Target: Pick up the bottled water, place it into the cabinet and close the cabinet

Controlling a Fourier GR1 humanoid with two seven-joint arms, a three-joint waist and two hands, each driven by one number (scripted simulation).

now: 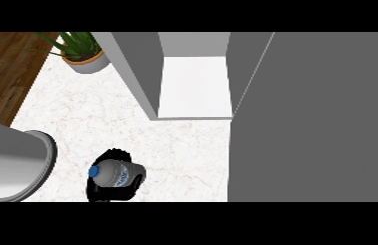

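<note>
One hand [111, 188] shows, black, at the near edge of the counter [96, 124], left of centre. Which arm it belongs to cannot be told from the view, since no forearm shows with it. Its fingers are curled round the bottle [117, 173] and hide the lower part of it. The bottle is clear with a blue cap [94, 171] pointing left and a blue-printed label, and it lies tilted in the grasp, above the pale marble top.

Left of the hand, at the counter's near left edge, a large grey rounded shape [26, 161] comes in; what it is cannot be told.

To the right, a wide grey panel [303, 119], seemingly the cabinet's door swung open, fills the right side from near to far.

Farther back, at the middle, the cabinet [136, 64] stands open, its grey side wall on the left and a white shelf [196, 86] inside. The bottle is well apart from it, outside, near and to the left.

At the far left corner a plant [83, 51] with green leaves sits in a pale pot, just beside the cabinet's wall. A strip of brown wood [22, 69] borders the counter's left edge there.
</note>
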